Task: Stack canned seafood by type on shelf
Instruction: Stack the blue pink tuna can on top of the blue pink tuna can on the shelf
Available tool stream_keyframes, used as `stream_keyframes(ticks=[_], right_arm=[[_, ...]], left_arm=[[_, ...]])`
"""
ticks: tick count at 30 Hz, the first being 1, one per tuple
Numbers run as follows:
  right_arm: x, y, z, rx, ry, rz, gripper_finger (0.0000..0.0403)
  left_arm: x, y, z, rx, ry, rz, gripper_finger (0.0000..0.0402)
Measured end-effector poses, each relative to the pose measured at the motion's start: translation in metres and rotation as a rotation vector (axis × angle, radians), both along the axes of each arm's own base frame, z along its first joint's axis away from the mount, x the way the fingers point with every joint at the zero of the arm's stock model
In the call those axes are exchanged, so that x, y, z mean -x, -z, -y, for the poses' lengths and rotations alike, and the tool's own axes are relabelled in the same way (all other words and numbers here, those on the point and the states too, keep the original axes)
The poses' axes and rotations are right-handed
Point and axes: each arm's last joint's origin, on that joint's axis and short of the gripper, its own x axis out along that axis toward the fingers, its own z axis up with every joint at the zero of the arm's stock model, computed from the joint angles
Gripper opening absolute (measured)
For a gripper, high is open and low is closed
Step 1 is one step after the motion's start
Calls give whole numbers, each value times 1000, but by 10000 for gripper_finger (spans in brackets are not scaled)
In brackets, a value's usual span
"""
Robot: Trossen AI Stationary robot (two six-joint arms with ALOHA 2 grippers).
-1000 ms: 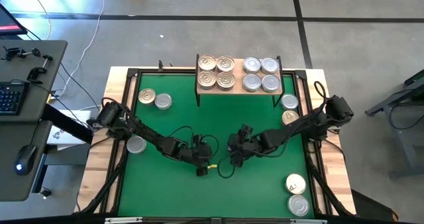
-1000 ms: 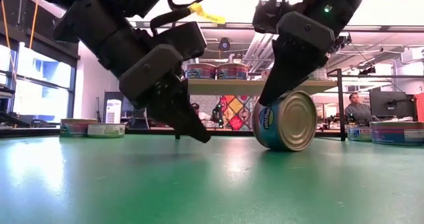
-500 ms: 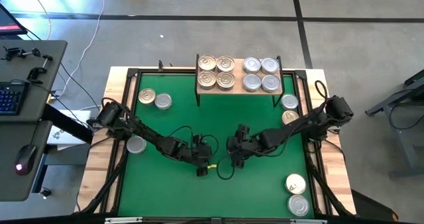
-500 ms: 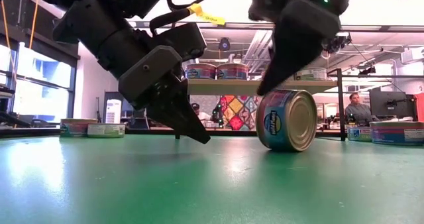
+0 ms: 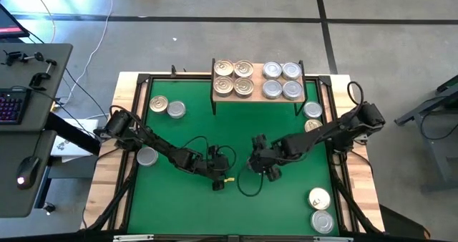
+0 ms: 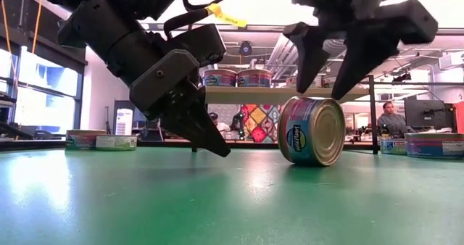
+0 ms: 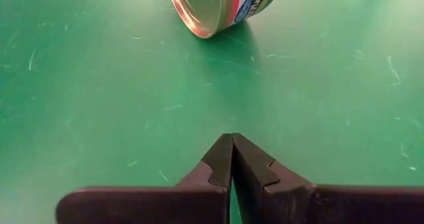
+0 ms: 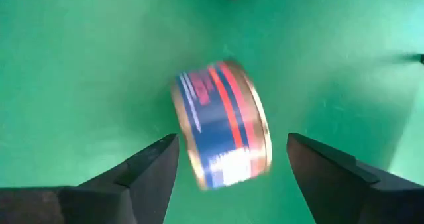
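One tin (image 6: pixel 313 131) stands on its rim on the green mat (image 6: pixel 217 201), its golden end towards the right; the left wrist view shows it as well (image 7: pixel 218 8). My right gripper (image 6: pixel 321 94) is open and hangs just above this tin, one finger on each side of its top, without touching it (image 8: pixel 222 124). To the left of the tin, my left gripper (image 6: pixel 221 149) is shut and slants down to just above the mat (image 7: pixel 232 141). The shelf (image 5: pixel 257 92) stands at the far edge and carries several golden-lidded tins (image 5: pixel 233 78) on its left and several silver-lidded tins (image 5: pixel 281 80) on its right.
Loose tins lie flat on the mat: two far left (image 5: pixel 167 107), one at the left edge (image 5: pixel 147 156), two by the right edge (image 5: pixel 313 118), two in the near right corner (image 5: pixel 320 208). A black frame (image 5: pixel 136 127) borders the mat. A person sits in the room beyond (image 6: pixel 391 118).
My right gripper has turned about its wrist above the tin and come off the tin's top, so both spread fingers now show side by side in the low view. The tin, tilted a second ago, now stands more upright on its rim. My left arm has kept still.
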Motion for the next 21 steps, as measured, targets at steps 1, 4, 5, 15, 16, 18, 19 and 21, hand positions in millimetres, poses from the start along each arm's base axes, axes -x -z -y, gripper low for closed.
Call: stream_keyframes(ticks=[1, 4, 5, 15, 16, 18, 19, 21], right_arm=[[-1, 2, 1, 1, -13, -9, 275], [-6, 7, 7, -10, -20, -18, 275], [-8, 9, 8, -22, -18, -22, 275], [-21, 26, 12, -96, -29, -37, 244], [-21, 26, 12, -102, -14, -35, 231], [-21, 25, 11, -116, 18, -35, 197], [-21, 24, 11, -125, 39, -31, 181], [-23, 19, 9, -131, 59, -15, 180]], left_arm=[[0, 0, 0, 0, 0, 0, 0], [0, 0, 0, -4, 4, 3, 0], [0, 0, 0, -3, 5, 4, 0], [0, 0, 0, -3, 5, 3, 0], [0, 0, 0, -6, 5, -3, 0], [2, 1, 0, -13, 10, -31, 0], [5, 1, 1, -19, 16, -55, 0], [12, 1, 5, -30, 19, -102, 0]])
